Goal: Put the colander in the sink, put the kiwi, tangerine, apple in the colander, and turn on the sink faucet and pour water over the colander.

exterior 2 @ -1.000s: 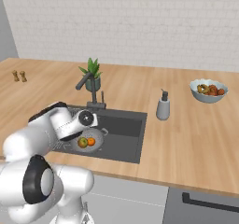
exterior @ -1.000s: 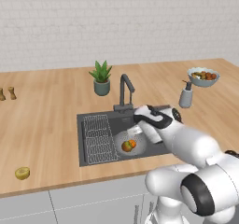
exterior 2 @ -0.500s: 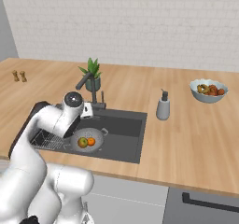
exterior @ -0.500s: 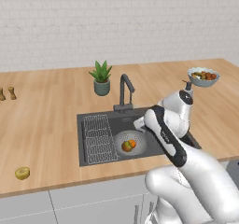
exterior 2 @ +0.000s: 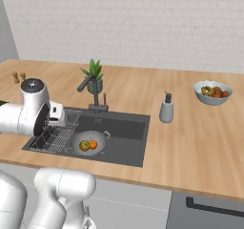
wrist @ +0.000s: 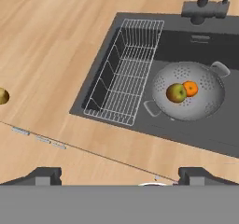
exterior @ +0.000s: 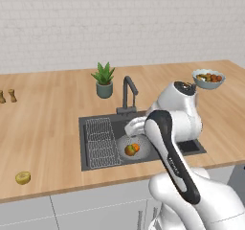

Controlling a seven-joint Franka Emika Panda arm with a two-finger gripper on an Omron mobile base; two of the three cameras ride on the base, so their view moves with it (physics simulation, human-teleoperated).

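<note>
The colander (wrist: pixel 189 96) sits in the sink (wrist: pixel 186 38) beside the wire rack (wrist: pixel 126 80), near the faucet (exterior: pixel 128 93) so that, I judge, water can reach it, and it already cups the apple (wrist: pixel 176 93) and tangerine (wrist: pixel 190 88), which touch each other. The kiwi (exterior: pixel 22 178) lies on the counter (exterior: pixel 48 128) well to the left of the sink (the one fruit not yet in). The gripper (wrist: pixel 119 174) hangs high over the counter edge with its jaws spread wide and nothing between them, likely ready to fetch it.
</note>
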